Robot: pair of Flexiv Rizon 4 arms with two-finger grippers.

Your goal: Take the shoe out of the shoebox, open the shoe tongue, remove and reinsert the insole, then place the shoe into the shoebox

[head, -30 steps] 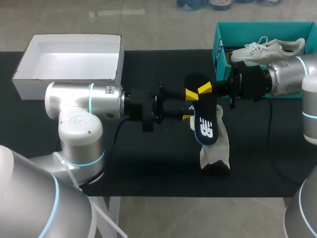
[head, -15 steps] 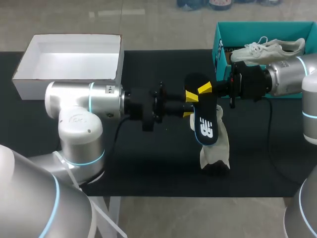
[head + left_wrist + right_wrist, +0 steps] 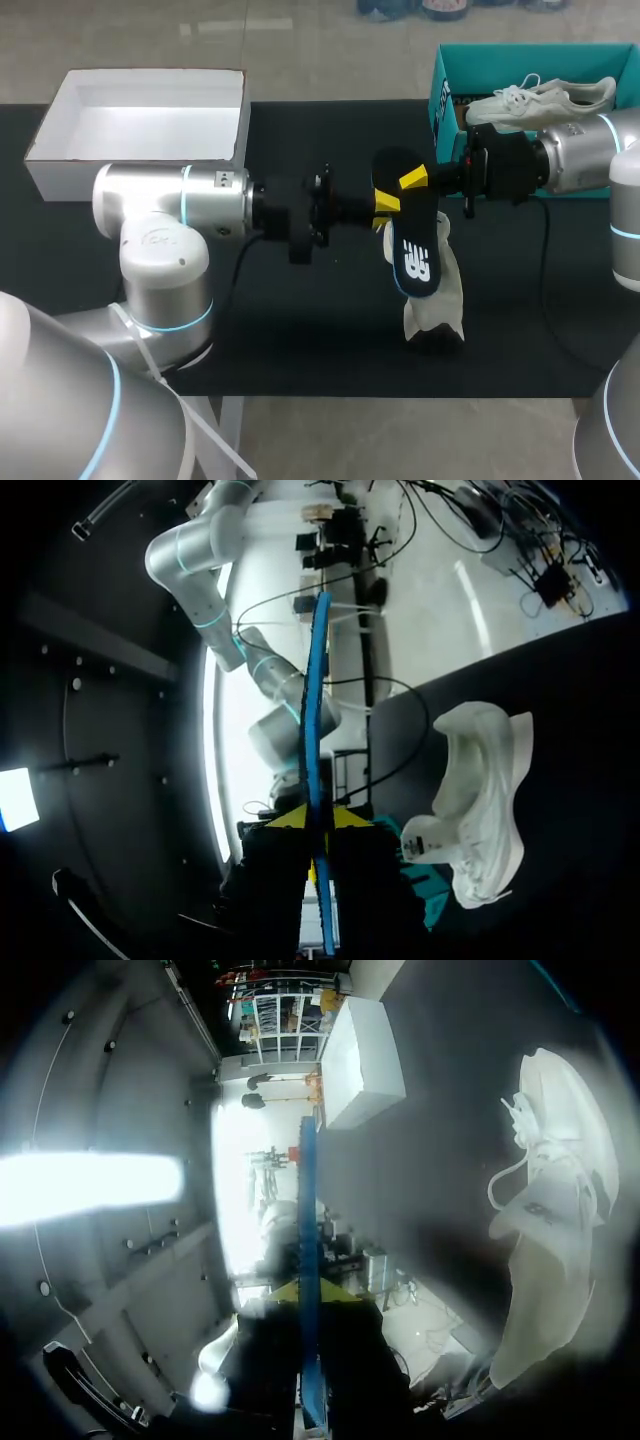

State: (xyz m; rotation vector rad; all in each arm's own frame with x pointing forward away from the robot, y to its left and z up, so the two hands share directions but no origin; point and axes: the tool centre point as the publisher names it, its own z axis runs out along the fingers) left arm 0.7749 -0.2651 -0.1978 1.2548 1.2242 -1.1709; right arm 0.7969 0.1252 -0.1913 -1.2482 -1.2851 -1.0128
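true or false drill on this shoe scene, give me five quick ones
1. Both grippers grip the insole in the air. True: the left gripper and the right gripper each clamp the insole.
2. The white shoe under the insole lies in the white box. False: the white shoe lies on the black table.
3. A second white shoe is at the teal box. True: the second white shoe rests at the teal box.
4. The insole is white. False: it is dark with a blue edge.
5. The right gripper is open. False: it is shut on the insole.
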